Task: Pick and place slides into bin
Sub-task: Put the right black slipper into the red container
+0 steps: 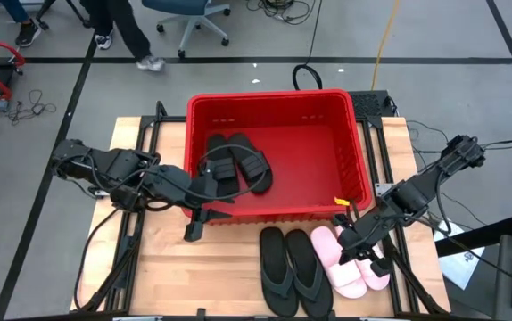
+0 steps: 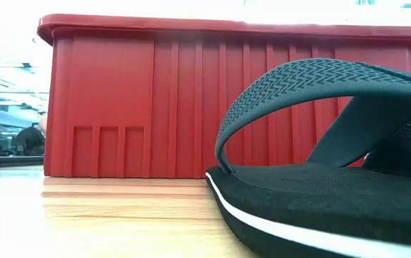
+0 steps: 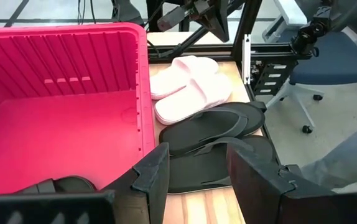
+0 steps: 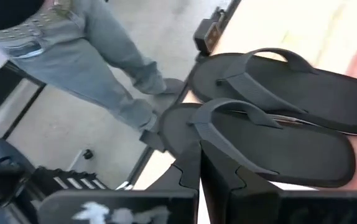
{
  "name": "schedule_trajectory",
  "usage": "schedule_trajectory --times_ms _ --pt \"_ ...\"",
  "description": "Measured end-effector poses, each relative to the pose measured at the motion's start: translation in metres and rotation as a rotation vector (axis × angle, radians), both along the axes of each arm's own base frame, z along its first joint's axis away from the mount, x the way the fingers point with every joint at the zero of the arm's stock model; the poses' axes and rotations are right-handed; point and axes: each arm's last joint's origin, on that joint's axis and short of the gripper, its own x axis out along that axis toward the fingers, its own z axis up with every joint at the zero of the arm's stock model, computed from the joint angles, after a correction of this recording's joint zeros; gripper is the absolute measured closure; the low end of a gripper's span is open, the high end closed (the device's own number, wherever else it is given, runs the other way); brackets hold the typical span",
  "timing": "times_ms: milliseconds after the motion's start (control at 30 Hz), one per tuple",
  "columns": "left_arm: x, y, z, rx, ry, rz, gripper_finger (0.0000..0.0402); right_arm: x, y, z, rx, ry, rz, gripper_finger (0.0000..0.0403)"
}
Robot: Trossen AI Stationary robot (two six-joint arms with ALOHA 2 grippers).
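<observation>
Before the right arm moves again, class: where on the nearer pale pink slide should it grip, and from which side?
Grip the wide strap of the pink slide nearest the right gripper, coming straight down. It lies sole-down on the table, so the strap arches clear of the footbed and a finger could probably slip under it. Its partner lies close alongside, towards the black flip-flops, making a sideways approach awkward.

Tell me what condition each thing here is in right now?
Bin: upright, holding two slides.
Black wide-strap slides: lying in the bin.
Black flip-flops: side by side on the table.
Pink slides: on the table, under the right tool.
Left tool: open, empty, above the bin's front wall.
Right tool: over the pink slides.
</observation>
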Motion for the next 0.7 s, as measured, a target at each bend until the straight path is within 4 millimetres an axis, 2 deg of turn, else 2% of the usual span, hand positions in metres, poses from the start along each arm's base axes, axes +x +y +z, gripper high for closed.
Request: schedule_trajectory --times_ms 167,300,600,700 --pt "0.000 0.000 0.000 0.000 0.000 0.000 0.0245 0.001 0.000 -0.001 -0.002 0.004 -0.010 0.0403" --pt "0.000 0.000 0.000 0.001 0.000 -0.001 0.0245 0.002 -0.001 -0.001 -0.009 0.013 -0.095 0.0392" --pt "0.000 0.000 0.000 0.001 0.001 -0.002 0.0245 0.002 -0.001 -0.001 -0.005 0.021 -0.124 0.0309" --pt "0.000 0.000 0.000 0.001 0.001 -0.002 0.0245 0.005 0.001 -0.011 0.010 0.015 -0.125 0.0281"
